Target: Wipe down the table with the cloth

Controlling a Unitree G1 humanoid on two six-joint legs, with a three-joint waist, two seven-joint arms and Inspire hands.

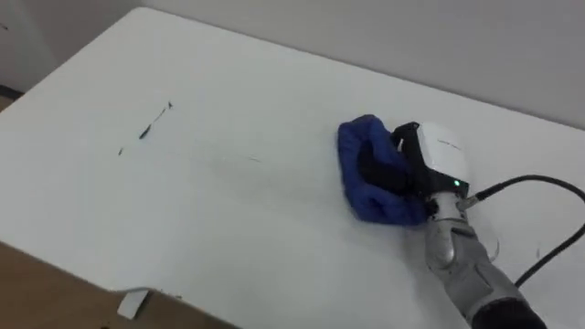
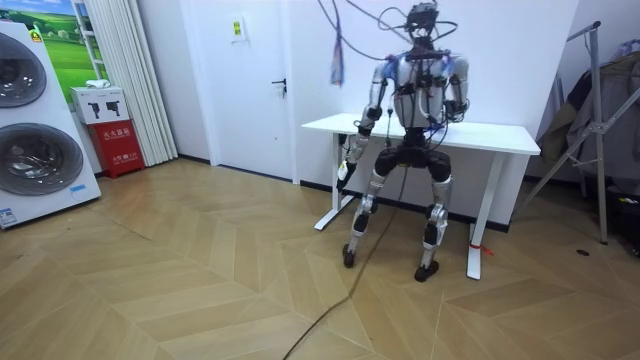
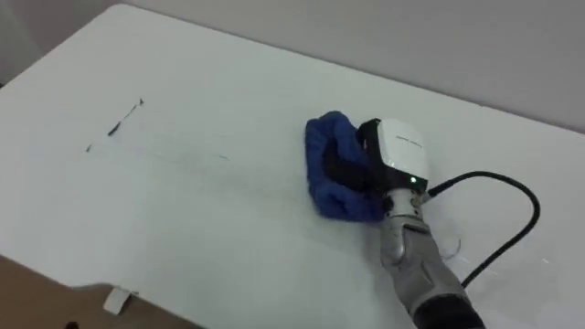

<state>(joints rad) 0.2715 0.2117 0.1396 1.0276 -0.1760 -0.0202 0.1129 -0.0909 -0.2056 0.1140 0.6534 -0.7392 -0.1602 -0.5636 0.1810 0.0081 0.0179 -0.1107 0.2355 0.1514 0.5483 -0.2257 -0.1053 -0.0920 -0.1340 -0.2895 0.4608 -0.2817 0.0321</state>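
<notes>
- The robot stands at the near edge of a white table (image 1: 228,228), facing it.
- Its right hand (image 1: 430,155) rests on a bunched blue cloth (image 1: 361,169) right of the tabletop's middle, dark fingers (image 1: 379,172) curled into the folds and gripping them.
- Thin dark marks (image 1: 146,130) streak the surface well to the left of the cloth.
- The left hand (image 2: 345,165) hangs beside the table's edge in the room view; whether it is closed cannot be told.

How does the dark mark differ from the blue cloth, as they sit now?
The blue cloth is a bunched, bulky lump; the dark mark is a thin flat streak. The cloth lies under the right hand, right of centre; the mark sits untouched toward the left. Both are on the white table.
</notes>
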